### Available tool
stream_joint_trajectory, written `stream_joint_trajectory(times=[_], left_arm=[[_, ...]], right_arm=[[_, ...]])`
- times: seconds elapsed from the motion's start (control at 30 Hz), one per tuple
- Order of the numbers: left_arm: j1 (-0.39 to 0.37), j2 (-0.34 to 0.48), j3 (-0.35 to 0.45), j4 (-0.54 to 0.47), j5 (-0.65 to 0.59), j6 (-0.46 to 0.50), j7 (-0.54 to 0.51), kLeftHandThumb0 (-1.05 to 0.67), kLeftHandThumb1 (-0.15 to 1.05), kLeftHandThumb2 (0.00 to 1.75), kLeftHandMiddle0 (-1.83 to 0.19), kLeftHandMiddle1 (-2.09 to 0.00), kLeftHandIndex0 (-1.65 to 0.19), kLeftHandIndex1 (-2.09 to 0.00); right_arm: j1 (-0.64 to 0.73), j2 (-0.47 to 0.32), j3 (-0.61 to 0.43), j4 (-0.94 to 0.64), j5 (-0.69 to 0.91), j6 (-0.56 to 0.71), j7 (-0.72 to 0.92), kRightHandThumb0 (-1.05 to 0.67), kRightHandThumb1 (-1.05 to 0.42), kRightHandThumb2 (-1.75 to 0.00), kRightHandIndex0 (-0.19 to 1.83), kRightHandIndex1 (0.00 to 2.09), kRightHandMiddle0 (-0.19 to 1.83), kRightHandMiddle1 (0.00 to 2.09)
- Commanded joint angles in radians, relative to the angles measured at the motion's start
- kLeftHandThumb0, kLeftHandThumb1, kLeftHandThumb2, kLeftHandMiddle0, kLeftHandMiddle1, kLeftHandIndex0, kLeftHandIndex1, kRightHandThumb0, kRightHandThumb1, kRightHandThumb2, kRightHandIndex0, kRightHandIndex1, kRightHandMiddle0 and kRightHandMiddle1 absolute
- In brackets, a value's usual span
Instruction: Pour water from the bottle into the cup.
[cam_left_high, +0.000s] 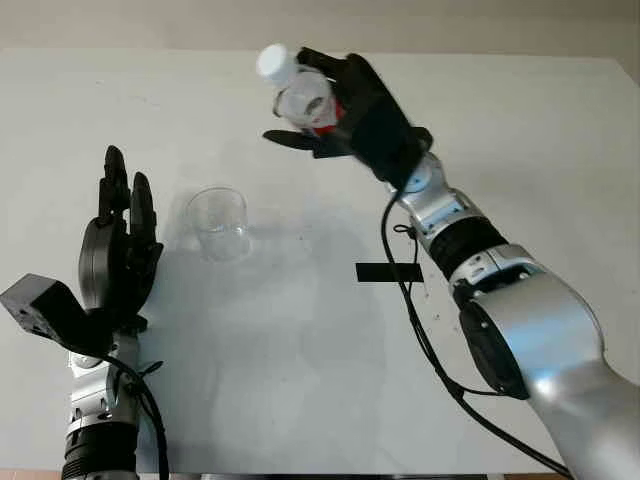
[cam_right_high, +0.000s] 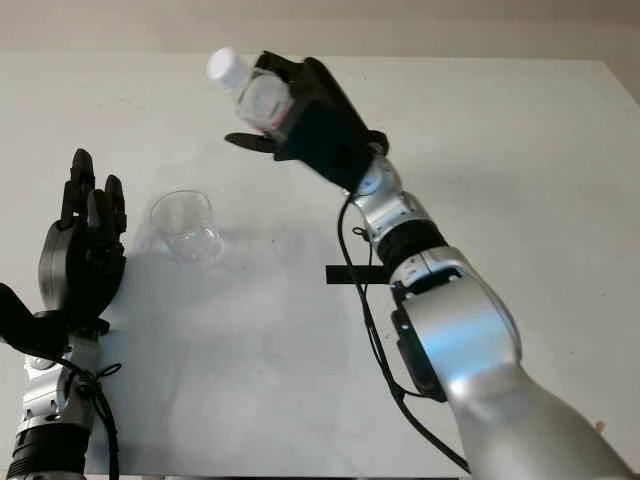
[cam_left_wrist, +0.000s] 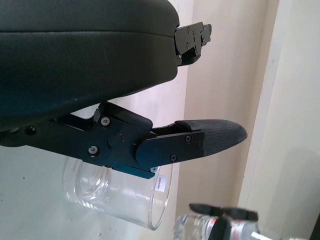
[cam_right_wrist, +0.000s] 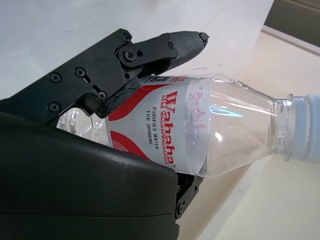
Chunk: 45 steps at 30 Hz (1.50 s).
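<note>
**Bottle lifted, pour not begun**

Right hand (cam_left_high: 345, 105) fingers wrap the bottle (cam_left_high: 300, 95), held above the table (cam_left_high: 300, 380), tilted, white cap on. Cup (cam_left_high: 219, 222) stands empty, well apart. Left hand (cam_left_high: 118, 245) open beside the cup. Setting the bottle back down remains, I judge.

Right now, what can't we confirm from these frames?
- Water level in the bottle: the right hand wraps its body in the eye views, and shell and label cover much of it in the right wrist view.
- Whether the white cap is sealed: cut off at the edge in the right wrist view.
- Cup base: the left hand's finger crosses it in the left wrist view.
</note>
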<state>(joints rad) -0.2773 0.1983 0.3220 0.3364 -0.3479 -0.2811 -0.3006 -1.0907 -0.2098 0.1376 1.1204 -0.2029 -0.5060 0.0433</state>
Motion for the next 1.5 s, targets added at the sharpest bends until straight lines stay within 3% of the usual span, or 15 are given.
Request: stream_joint_trajectory(times=[0.0,0.07,0.33,0.6,0.97,1.47], left_arm=[[0.048,-0.036,-0.011,0.032,0.003,-0.006,0.001,-0.75,1.05,0.55,0.19,-0.03,0.19,0.00],[0.048,-0.038,-0.011,0.031,-0.003,-0.003,-0.004,-0.75,1.05,0.55,0.19,-0.01,0.19,0.00],[0.049,-0.046,-0.013,0.037,-0.002,-0.004,-0.004,-0.75,1.05,0.56,0.19,-0.04,0.19,-0.01],[0.044,-0.036,-0.007,0.043,-0.008,-0.012,-0.021,-0.76,1.05,0.57,0.19,-0.02,0.19,0.00],[0.042,-0.026,0.003,0.033,-0.016,-0.009,-0.029,-0.76,1.05,0.57,0.19,0.00,0.19,0.00],[0.052,-0.020,0.015,0.015,-0.013,0.003,-0.027,-0.74,1.05,0.59,0.19,-0.03,0.19,0.00]], right_arm=[[0.084,-0.041,-0.029,-0.082,0.024,-0.029,0.023,-0.37,-1.05,-0.44,1.03,2.09,0.76,2.09],[0.165,-0.056,-0.061,-0.167,0.068,-0.006,0.062,-0.38,-1.05,-0.44,1.03,2.09,0.75,2.09],[0.509,-0.066,-0.207,-0.634,0.395,0.336,0.331,-0.40,-1.05,-0.48,1.05,2.09,0.71,2.09],[0.714,-0.052,-0.240,-0.967,0.526,0.659,0.349,-0.45,-1.05,-0.46,1.17,2.09,0.83,2.09],[0.747,-0.022,-0.205,-1.076,0.514,0.751,0.334,-0.48,-1.05,-0.44,1.17,2.09,0.82,2.09],[0.715,0.000,-0.185,-1.021,0.447,0.730,0.318,-0.46,-1.05,-0.47,1.17,2.09,0.83,2.09]])
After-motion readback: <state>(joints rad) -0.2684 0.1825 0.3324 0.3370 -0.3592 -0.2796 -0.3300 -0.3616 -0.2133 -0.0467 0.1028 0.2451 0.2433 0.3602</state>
